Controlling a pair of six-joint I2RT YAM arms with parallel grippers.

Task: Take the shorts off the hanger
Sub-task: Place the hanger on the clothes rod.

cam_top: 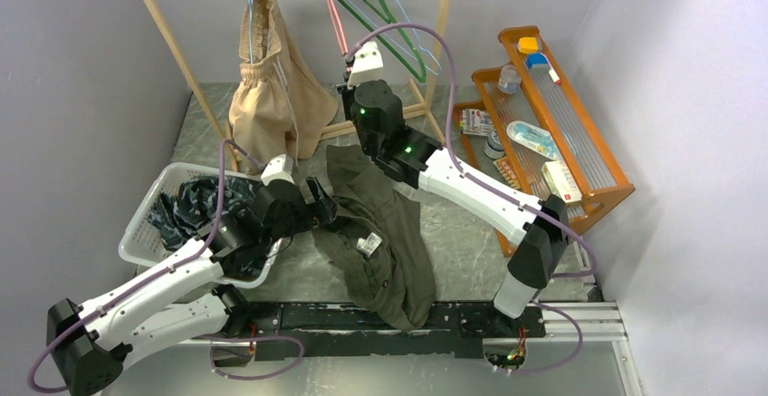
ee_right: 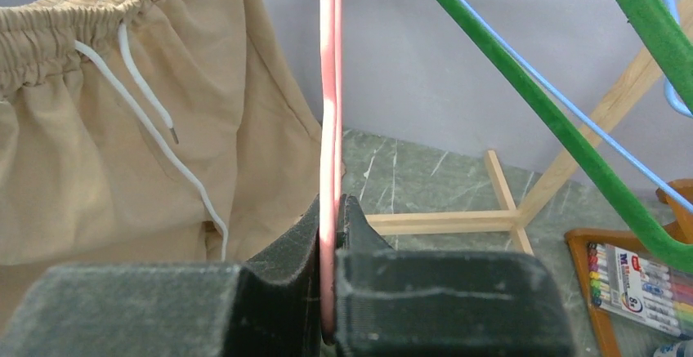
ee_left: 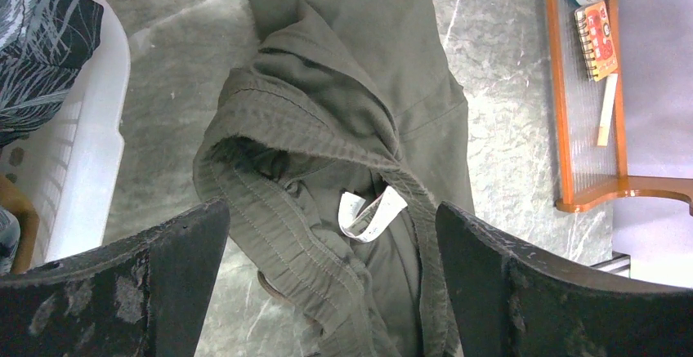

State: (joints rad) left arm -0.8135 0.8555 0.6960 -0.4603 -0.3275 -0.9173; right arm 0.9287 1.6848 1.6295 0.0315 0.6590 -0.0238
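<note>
Right gripper (ee_right: 331, 210): clamped on bare pink hanger (ee_right: 329, 87); beige shorts (ee_right: 122, 145) hung beside it, unremoved. Left gripper (ee_left: 331, 210): spread above removed olive shorts (ee_left: 351, 104).

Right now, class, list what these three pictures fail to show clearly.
- Top view: hook of the thin pink plastic hanger, cut off by the upper edge.
- Top view: dark patterned fabric shorts, partly behind the left arm.
- Left wrist view: print on the white sewn label, too small.

Olive-grn shorts (cam_top: 398, 265), pink hngr (ee_right: 328, 87)
</note>
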